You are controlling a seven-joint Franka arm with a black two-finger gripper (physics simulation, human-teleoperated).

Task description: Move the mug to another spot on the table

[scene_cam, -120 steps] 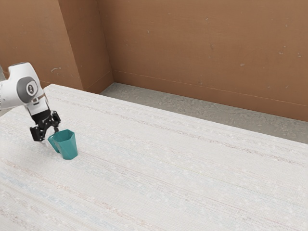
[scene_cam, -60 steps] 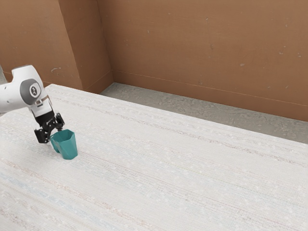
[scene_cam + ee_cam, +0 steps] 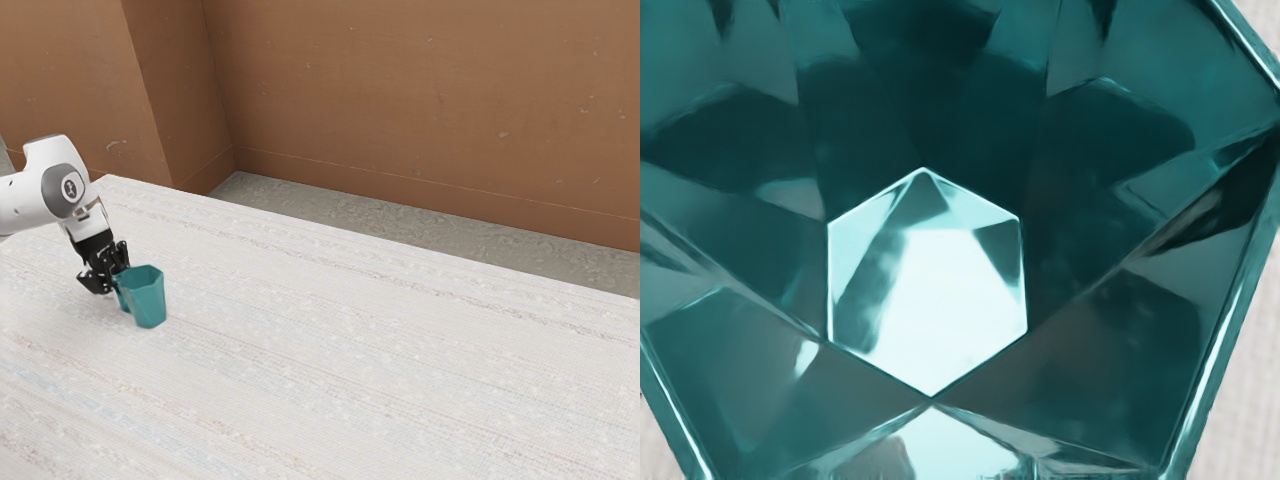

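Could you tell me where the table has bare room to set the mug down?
The table is bare from the mug toward the exterior view's right, bordered by the grey floor strip at its far edge, and also along the near edge. The only crowded spot is at the mug itself, where the gripper sits.

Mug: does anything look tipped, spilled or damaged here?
Nothing stands out. The mug is upright and looks whole, its inside is empty in the wrist view, and the table around it shows no spill.
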